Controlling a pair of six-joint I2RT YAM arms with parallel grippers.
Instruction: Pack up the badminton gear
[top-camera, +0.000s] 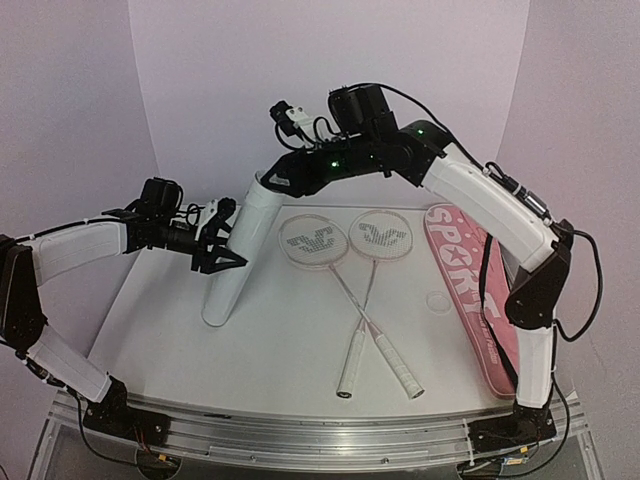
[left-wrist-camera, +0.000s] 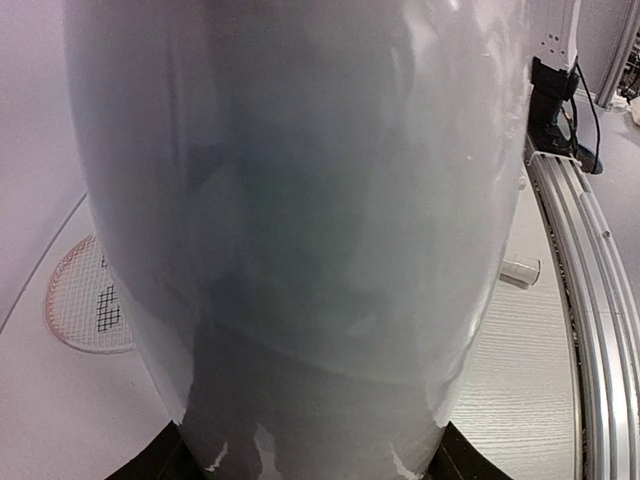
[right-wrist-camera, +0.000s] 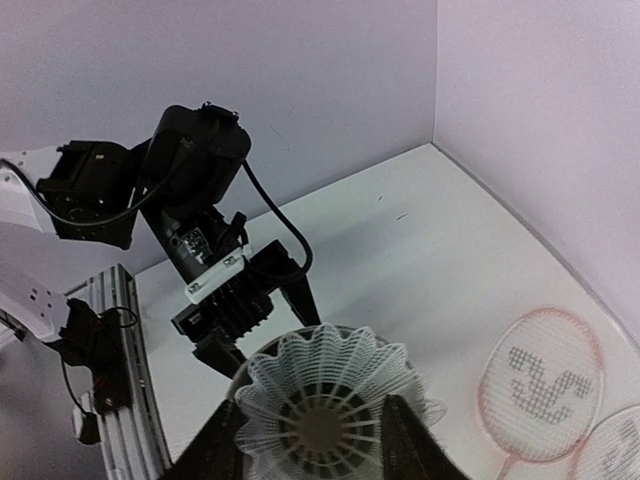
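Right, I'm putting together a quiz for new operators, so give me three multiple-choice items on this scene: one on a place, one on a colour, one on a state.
1. Where are the rackets? A hung on the wall; B crossed on the table; C on the floor.
2. What colour is the bag? A pink; B blue; C black.
3. How does the tube stand? A flat; B upright, alone; C tilted, gripped by the left hand.
Key: B, their shafts cross on the tabletop; A, it is pink with white lettering; C, it leans with the left hand around it.
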